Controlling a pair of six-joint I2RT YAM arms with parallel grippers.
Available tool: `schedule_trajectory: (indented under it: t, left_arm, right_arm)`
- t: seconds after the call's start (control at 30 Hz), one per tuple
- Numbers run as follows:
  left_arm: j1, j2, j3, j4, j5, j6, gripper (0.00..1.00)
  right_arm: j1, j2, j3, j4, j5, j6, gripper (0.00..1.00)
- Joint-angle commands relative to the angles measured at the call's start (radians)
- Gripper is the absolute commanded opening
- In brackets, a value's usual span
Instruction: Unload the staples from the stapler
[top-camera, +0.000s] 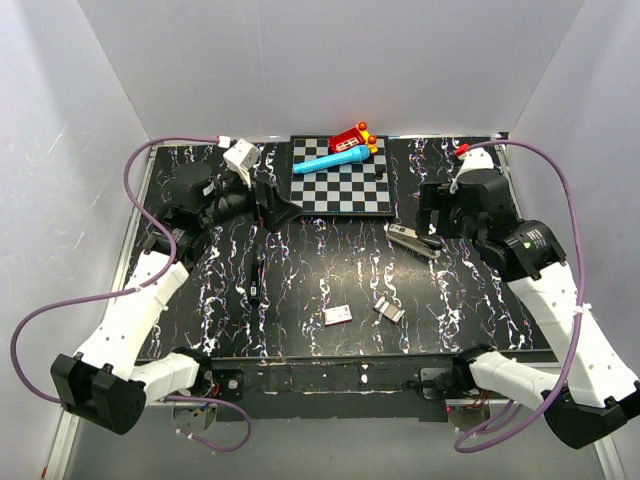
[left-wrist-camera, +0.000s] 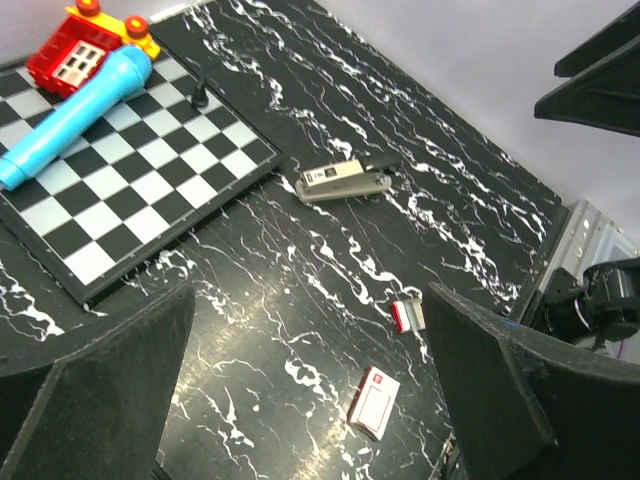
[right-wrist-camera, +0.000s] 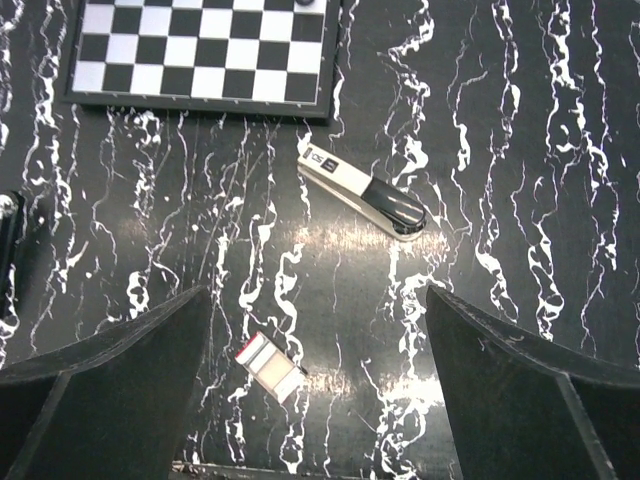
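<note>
Nothing of the unloading looks done yet. The stapler (right-wrist-camera: 362, 198) lies shut and slantwise on the black marbled worktop (right-wrist-camera: 520, 120), right of centre and just near of the chessboard's (right-wrist-camera: 200, 50) near-right corner, with nothing touching it. No loose staples show beside it, though they would be too small to make out.

The right claw (right-wrist-camera: 315, 300) hangs above it, released and empty, with the stapler between its spread fingers in the wrist view. The left claw (left-wrist-camera: 310, 295) is also released and empty, held up near the chessboard's left edge, well apart from the stapler. A small pink-and-white box (right-wrist-camera: 270, 368) lies nearer the arms.

Everything is left, I judge: seizing the stapler, opening its magazine and getting the staples out.
</note>
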Motion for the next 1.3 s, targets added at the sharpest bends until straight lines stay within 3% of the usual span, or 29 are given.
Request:
schedule_trajectory:
  t: [0.0, 0.27, 0.47, 0.63, 0.87, 1.07, 1.27]
  left_arm:
    - [-0.047, 0.015, 0.047, -0.046, -0.002, 0.022, 0.98]
    - [-0.147, 0.035, 0.034, -0.088, -0.055, 0.043, 0.98]
    - [-0.196, 0.041, 0.021, -0.088, -0.045, 0.034, 0.98]
    - [-0.212, 0.03, 0.001, -0.074, -0.057, 0.028, 0.98]
    - [-0.215, 0.018, -0.013, -0.065, -0.072, 0.023, 0.98]
    - [-0.224, 0.033, -0.018, -0.063, -0.058, 0.023, 0.98]
    - [-0.226, 0.018, -0.024, -0.059, -0.055, 0.027, 0.98]
  right_arm:
    - [0.0, 0.026, 0.018, -0.081, 0.005, 0.009, 0.95]
    - [-0.02, 0.196, 0.021, -0.142, 0.008, 0.0, 0.93]
    - [-0.055, 0.316, 0.055, -0.09, -0.05, -0.004, 0.91]
    - [-0.064, 0.394, 0.053, -0.004, -0.056, -0.13, 0.85]
    - [-0.086, 0.483, 0.004, 0.126, -0.133, -0.326, 0.9]
    - [-0.139, 0.64, 0.105, 0.046, -0.226, -0.374, 0.94]
    - [-0.188, 0.687, 0.101, 0.065, -0.306, -0.422, 0.95]
